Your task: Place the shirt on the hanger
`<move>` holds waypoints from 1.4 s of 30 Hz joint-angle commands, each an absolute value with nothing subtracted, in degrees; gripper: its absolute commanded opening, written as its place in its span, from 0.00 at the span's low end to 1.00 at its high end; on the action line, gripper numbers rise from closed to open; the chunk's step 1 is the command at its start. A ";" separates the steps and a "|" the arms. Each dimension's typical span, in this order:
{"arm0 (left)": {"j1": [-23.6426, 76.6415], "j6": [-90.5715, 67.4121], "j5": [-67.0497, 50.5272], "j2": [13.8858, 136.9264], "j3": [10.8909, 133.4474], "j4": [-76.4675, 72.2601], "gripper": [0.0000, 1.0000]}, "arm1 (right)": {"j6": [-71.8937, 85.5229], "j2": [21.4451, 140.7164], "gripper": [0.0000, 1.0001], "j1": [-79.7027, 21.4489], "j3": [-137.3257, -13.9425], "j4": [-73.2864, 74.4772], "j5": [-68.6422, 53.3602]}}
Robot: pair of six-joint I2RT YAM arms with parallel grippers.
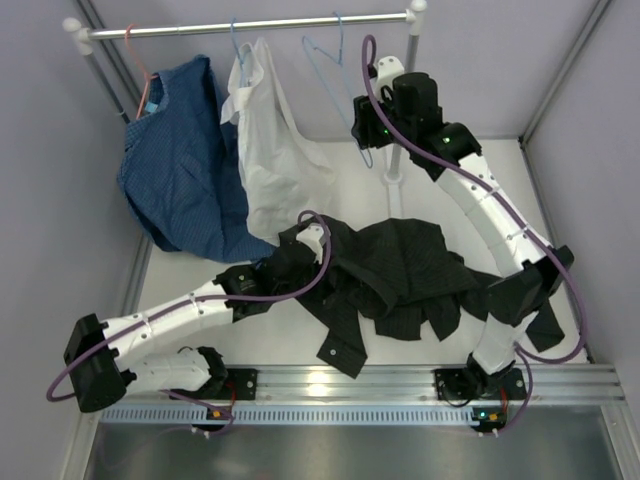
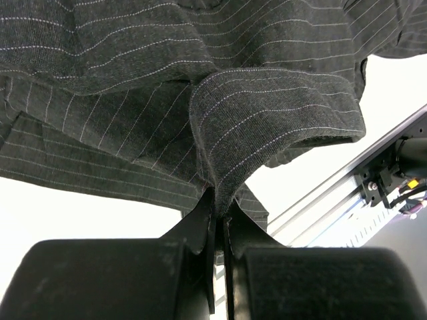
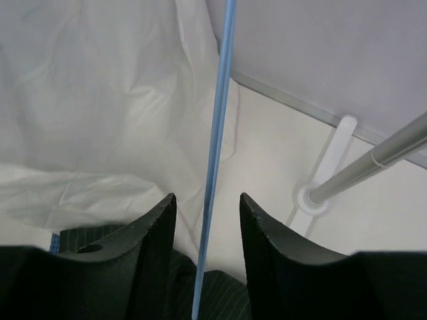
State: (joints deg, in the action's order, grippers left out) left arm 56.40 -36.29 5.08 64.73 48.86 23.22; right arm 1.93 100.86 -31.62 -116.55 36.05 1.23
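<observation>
The black pinstriped shirt (image 1: 405,268) lies crumpled on the table's middle, partly under the right arm. My left gripper (image 1: 298,250) is at the shirt's left edge. The left wrist view shows this gripper (image 2: 219,203) shut on a fold of the shirt (image 2: 267,113), which hangs lifted in front of it. The light-blue wire hanger (image 1: 338,40) hangs empty on the rail at the back right. My right gripper (image 1: 362,135) is raised at its lower part. In the right wrist view, the hanger's wire (image 3: 217,133) runs between the open fingers of the right gripper (image 3: 207,200), touching neither.
A metal rail (image 1: 250,25) spans the back on two posts (image 1: 400,130). A blue shirt (image 1: 175,165) on a pink hanger and a white shirt (image 1: 270,140) hang on it, left of the hanger. The post's foot (image 3: 313,198) stands right of my right fingers. An aluminium rail (image 1: 340,380) lines the near edge.
</observation>
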 commanded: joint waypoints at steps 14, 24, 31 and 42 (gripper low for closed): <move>56.34 -37.26 3.43 62.76 46.32 20.92 0.00 | 1.93 107.31 0.11 -29.53 -123.48 33.84 -1.32; 56.34 -38.06 4.22 62.05 46.05 20.92 0.00 | 4.65 103.99 0.00 -29.44 -124.28 31.38 1.66; 56.34 -38.32 4.66 61.88 46.23 20.92 0.00 | 9.58 100.20 0.00 -29.44 -124.37 28.04 4.13; 56.34 -39.20 5.27 62.31 45.88 19.87 0.00 | 10.64 96.77 0.00 -29.36 -126.30 26.89 2.12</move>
State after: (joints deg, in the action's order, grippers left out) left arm 56.40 -38.26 4.38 63.46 45.93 22.96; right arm 9.98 100.18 -30.48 -123.55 31.44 2.83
